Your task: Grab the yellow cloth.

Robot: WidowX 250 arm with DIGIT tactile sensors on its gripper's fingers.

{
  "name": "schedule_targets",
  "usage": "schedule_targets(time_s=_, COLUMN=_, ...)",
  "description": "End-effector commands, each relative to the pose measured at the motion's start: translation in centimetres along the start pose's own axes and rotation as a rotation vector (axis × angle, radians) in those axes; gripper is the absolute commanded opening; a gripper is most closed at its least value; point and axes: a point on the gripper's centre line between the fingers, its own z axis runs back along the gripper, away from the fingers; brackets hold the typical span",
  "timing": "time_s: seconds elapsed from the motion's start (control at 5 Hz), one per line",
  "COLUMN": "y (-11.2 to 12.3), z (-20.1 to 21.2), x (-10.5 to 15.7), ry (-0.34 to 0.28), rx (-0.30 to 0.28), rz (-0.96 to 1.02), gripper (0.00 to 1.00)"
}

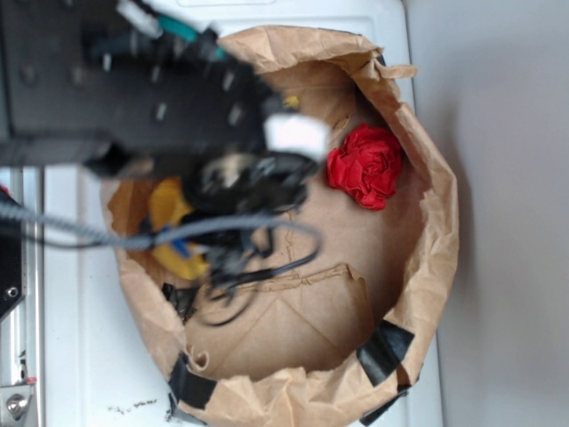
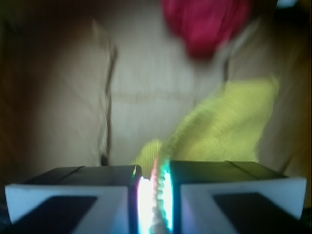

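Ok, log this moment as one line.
phase: grasp | gripper: shut on yellow cloth | red cloth: untouched | setting: paper bag

Count: 1 yellow cloth (image 2: pixel 229 126), 1 red cloth (image 1: pixel 364 165), 1 brown paper bag (image 1: pixel 427 267) with 3 black tape patches visible, 1 gripper (image 2: pixel 155 195).
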Motion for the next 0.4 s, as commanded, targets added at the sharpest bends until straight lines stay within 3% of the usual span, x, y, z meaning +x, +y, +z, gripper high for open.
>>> schedule_targets(time_s=0.0, y=0.04, z=7.24, x=1.30, ry=-0.142, rx=-0.051, rz=-0.001, gripper=0.00)
schedule_targets(time_s=0.2, y=-0.65, z=7.66, x=0.49, ry=-0.071, rx=0.035, rz=-0.032, gripper=0.50)
